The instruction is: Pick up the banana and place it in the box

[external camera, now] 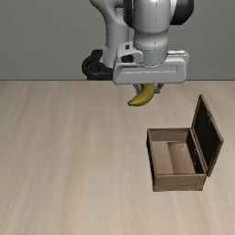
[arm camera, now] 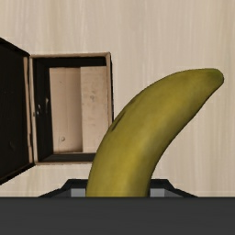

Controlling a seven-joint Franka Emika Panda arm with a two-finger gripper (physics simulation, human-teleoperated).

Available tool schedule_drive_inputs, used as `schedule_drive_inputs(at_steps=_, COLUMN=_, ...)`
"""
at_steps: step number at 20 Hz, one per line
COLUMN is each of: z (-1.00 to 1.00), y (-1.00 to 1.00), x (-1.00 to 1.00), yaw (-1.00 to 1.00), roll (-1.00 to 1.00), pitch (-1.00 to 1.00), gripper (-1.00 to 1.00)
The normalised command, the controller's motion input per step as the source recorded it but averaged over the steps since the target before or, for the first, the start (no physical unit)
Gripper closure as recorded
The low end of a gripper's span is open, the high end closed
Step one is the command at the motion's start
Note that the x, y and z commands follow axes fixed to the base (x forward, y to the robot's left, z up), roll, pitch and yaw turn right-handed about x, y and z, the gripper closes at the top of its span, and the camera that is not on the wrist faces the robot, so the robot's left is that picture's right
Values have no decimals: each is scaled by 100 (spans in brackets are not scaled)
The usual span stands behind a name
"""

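Gripper (external camera: 147, 88) clamped on banana (external camera: 140, 97), aloft; carry level over open wooden box (external camera: 176, 183), clear of raised lid (external camera: 210, 138), before lowering.

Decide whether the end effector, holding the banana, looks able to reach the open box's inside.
Probably yes. The end effector grips the banana above the table; the box has its lid raised, its inside looks bare, and nothing lies between.

**No readable text**

No writing, label, brand, number or sign can be read in either view. The banana (external camera: 139, 96) has a plain yellow-green peel, the wooden box (external camera: 177, 183) shows bare brown boards, and the table (external camera: 55, 156) shows only pale wood grain.
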Motion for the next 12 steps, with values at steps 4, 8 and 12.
schedule_drive_inputs(at_steps=4, z=0, y=100, x=0, yaw=0, roll=0, pitch=0, gripper=100)
schedule_drive_inputs(at_steps=8, z=0, y=50, x=50, yaw=0, roll=0, pitch=0, gripper=100)
schedule_drive_inputs(at_steps=12, z=0, y=0, x=100, yaw=0, roll=0, pitch=0, gripper=100)
